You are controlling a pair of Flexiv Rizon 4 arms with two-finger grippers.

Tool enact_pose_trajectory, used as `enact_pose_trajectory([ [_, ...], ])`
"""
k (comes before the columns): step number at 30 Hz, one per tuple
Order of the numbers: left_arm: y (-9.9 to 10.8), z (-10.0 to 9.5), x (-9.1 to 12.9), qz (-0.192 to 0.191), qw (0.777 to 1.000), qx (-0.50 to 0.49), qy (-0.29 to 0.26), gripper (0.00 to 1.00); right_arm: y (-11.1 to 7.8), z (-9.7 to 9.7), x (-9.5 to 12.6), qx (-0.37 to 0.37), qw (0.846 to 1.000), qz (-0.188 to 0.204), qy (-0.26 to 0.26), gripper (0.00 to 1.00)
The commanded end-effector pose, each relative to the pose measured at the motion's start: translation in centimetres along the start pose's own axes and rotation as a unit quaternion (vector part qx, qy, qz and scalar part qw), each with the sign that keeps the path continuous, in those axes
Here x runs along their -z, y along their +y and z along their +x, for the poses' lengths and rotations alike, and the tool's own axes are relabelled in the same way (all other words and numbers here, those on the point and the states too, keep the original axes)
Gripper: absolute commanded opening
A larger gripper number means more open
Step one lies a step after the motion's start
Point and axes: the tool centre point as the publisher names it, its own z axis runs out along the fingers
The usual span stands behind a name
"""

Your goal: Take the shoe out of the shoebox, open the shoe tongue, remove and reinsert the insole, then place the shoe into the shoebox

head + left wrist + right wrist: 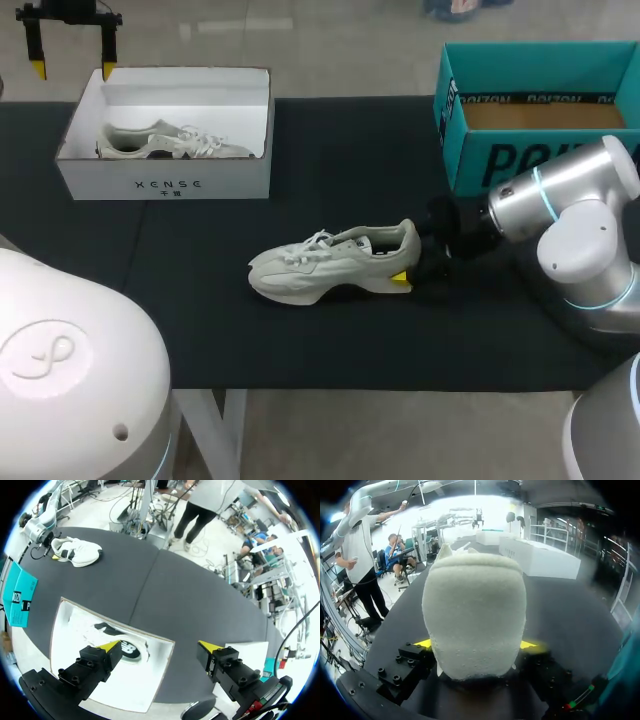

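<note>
Pinching the heel of the off-white sneaker (330,265) from both sides, the right gripper (415,262) sits at the sneaker's 3 o'clock end. The toe points toward 9 o'clock, and the sneaker lies on its sole near the middle of the black mat (300,340).

The hold is on the padded heel alone. If the sneaker is lifted this way, the long forefoot would likely sag or swing, and the soft collar could squash and slip free.

The left gripper (73,68) hangs with its fingers spread over the white shoebox (165,185) at 10 o'clock, well apart from the sneaker, so nothing steadies the toe for work on the tongue or insole.

That shoebox already holds a second sneaker (170,143). Putting this one in could land it on top or snag the laces.
</note>
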Motion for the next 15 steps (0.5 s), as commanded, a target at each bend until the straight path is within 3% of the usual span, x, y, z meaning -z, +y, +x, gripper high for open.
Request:
enact_pose_trajectory([
  [1,0.0,0.1,0.0,-0.001,1.0,0.0,0.0,1.0,-0.2,-0.1,-0.4,0.0,1.0,0.001,0.0,0.0],
  [5,0.0,0.1,0.0,-0.001,1.0,0.0,0.0,1.0,-0.2,-0.1,-0.4,0.0,1.0,0.001,0.0,0.0],
  [7,-0.4,0.2,0.5,0.009,0.992,0.114,-0.052,1.0,-0.2,-0.1,-0.4,0.0,1.0,0.001,0.0,0.0],
  [8,-0.8,0.3,0.7,0.022,0.981,0.159,-0.107,1.0,-0.2,-0.1,-0.4,0.0,1.0,0.001,0.0,0.0],
  [9,-1.3,0.7,0.6,0.047,0.956,0.25,-0.144,1.0,-0.2,-0.1,-0.4,0.0,1.0,0.001,0.0,0.0],
  [11,-3.3,1.4,-0.6,0.111,0.876,0.413,-0.223,1.0,-0.2,-0.1,-0.4,0.0,1.0,0.001,0.0,0.0],
  [15,-3.3,1.4,-0.6,0.111,0.876,0.413,-0.223,1.0,-0.2,-0.1,-0.4,0.0,1.0,0.001,0.0,0.0],
])
